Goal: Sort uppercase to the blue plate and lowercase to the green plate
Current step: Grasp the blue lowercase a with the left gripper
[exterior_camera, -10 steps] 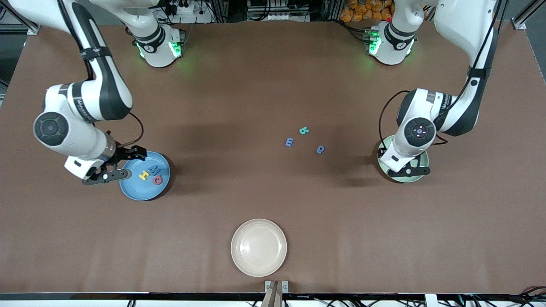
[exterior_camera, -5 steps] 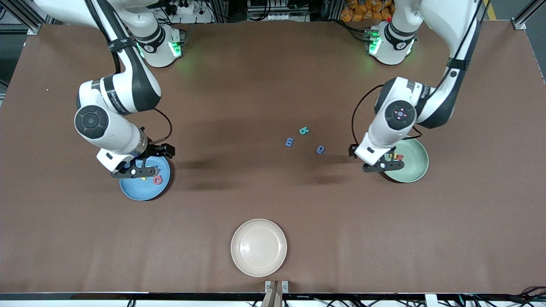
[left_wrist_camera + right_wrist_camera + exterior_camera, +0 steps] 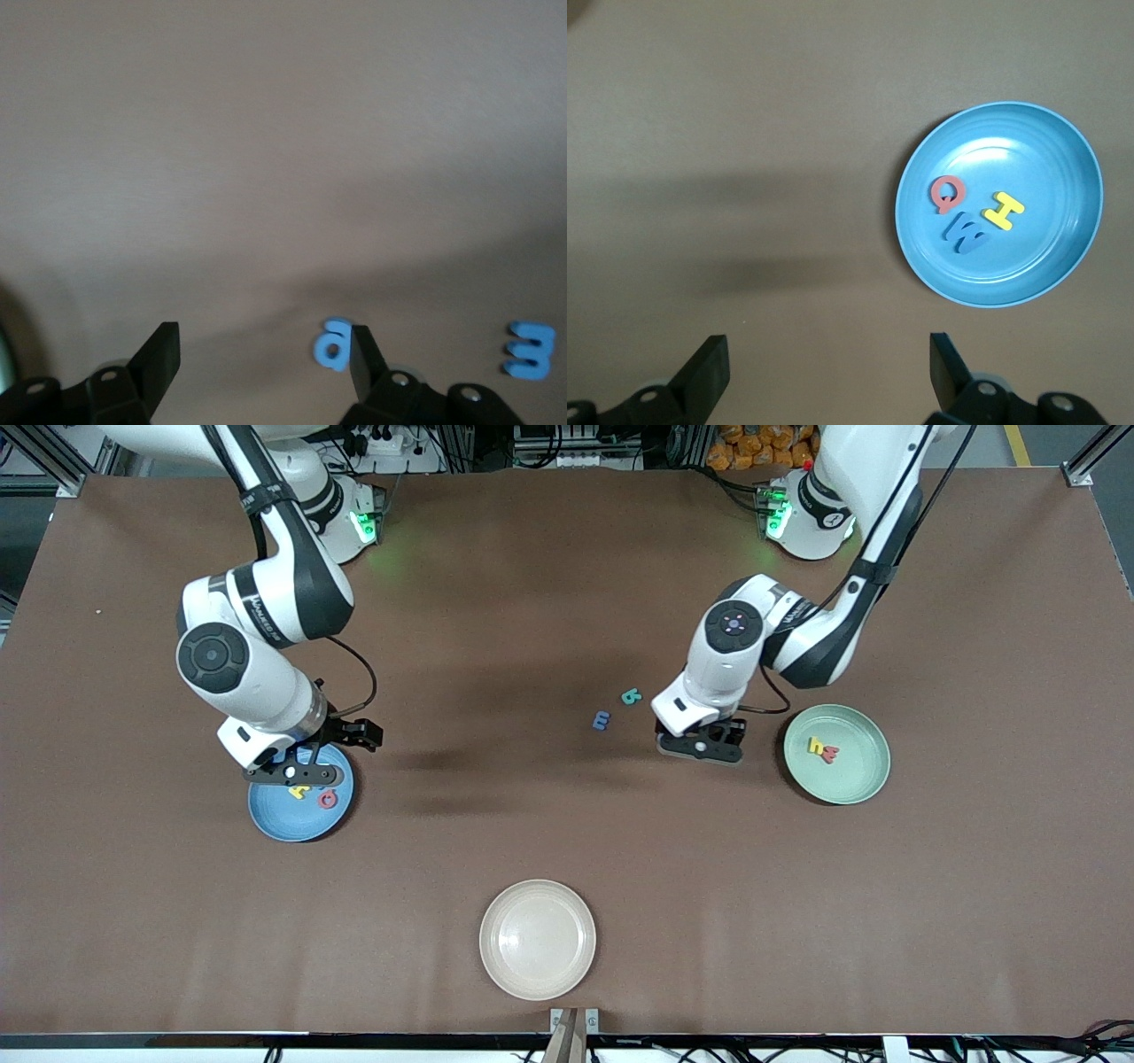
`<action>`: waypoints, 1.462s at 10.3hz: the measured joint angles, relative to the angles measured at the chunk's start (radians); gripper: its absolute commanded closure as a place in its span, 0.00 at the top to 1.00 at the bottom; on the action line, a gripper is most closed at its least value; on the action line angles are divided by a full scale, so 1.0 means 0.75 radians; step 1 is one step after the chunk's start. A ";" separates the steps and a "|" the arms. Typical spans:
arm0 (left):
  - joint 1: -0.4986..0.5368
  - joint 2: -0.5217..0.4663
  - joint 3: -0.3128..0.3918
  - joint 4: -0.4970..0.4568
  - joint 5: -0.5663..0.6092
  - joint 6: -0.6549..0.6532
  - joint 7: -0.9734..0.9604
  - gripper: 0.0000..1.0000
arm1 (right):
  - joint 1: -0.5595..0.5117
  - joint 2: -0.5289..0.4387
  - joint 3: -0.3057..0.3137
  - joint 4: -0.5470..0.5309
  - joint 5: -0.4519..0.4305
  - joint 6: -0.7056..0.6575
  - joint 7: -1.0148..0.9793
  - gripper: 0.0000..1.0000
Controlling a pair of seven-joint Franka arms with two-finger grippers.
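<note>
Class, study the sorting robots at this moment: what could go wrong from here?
1. The left gripper, open over the small blue foam letter a, could nudge the nearby blue foam letter m if it descends off-centre.
2. The teal foam letter reads ambiguously, so it might land on the wrong plate.
3. The right gripper, open above the round blue plate, could disturb letters there.

Bare table lies all around the blue a (image 3: 334, 343) under my spread left gripper (image 3: 266, 354), only the blue m (image 3: 530, 351) and the teal letter lying near it.
</note>
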 measured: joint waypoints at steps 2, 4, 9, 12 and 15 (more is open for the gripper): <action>0.005 0.012 -0.007 0.000 0.001 0.006 0.179 0.87 | 0.000 -0.024 -0.005 0.002 0.000 -0.022 0.001 1.00; 0.013 0.015 -0.007 0.000 0.001 0.007 0.296 0.82 | -0.001 -0.032 -0.007 0.008 0.000 -0.034 0.002 1.00; 0.008 0.069 -0.047 -0.053 0.002 0.198 0.423 0.79 | -0.003 -0.021 -0.010 0.005 0.001 -0.047 0.003 1.00; 0.009 0.113 -0.047 -0.086 0.002 0.265 0.454 0.76 | -0.003 -0.014 -0.010 0.006 0.001 -0.046 0.003 1.00; 0.010 0.122 -0.047 -0.139 0.008 0.302 0.486 0.70 | -0.002 -0.010 -0.008 0.006 0.002 -0.058 0.002 1.00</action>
